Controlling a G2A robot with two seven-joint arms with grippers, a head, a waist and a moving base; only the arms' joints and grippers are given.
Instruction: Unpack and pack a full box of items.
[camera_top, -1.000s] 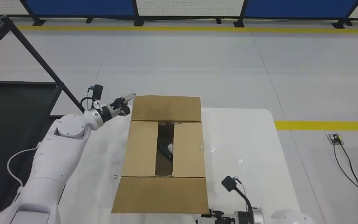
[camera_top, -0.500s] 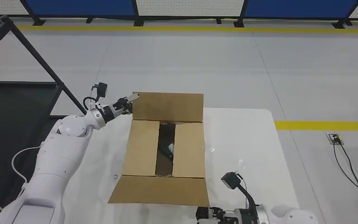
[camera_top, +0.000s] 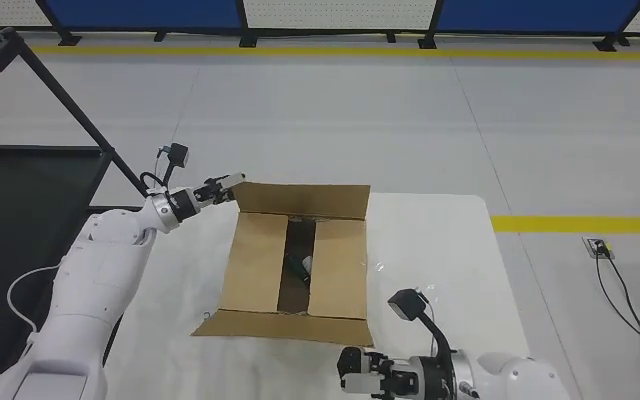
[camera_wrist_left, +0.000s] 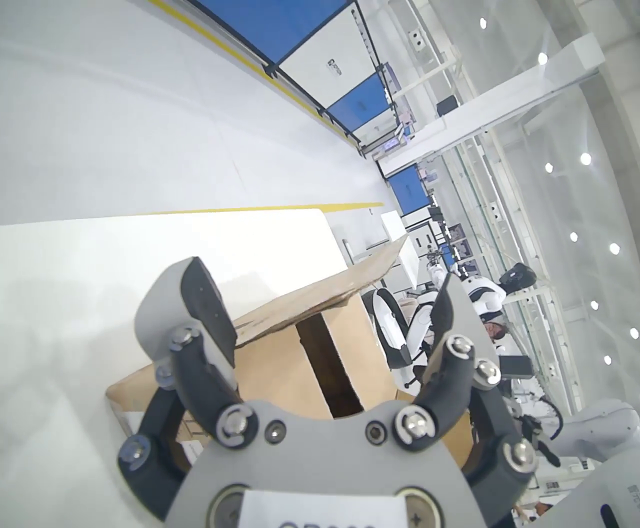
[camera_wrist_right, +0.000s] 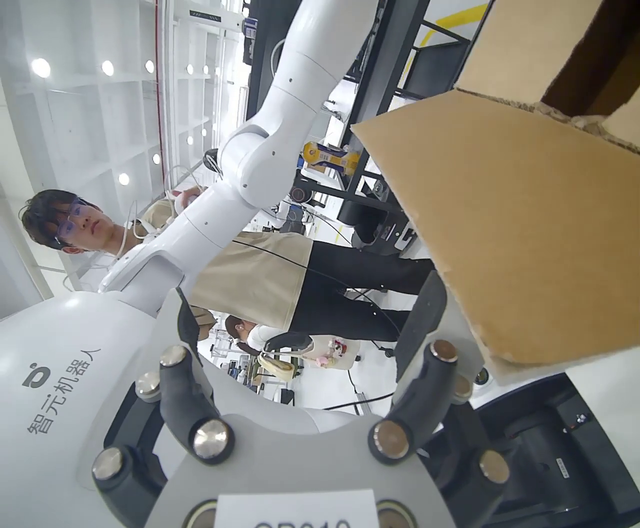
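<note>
Cardboard box (camera_top: 255, 265) at the middle of the white counter (camera_top: 440, 240). Its 2 inner flaps lie nearly shut, and a dark item (camera_top: 297, 265) shows through the slot between them. The left arm (camera_top: 110, 250) extends forward. The left jaws stand wide apart at the left corner of the tilted-up far flap (camera_top: 305, 200); contact cannot be judged. The right arm (camera_top: 520, 380) lies low at the near counter edge. The right jaws stand wide apart, gripping nothing, just beside the right corner of the near flap (camera_top: 280, 327).
</note>
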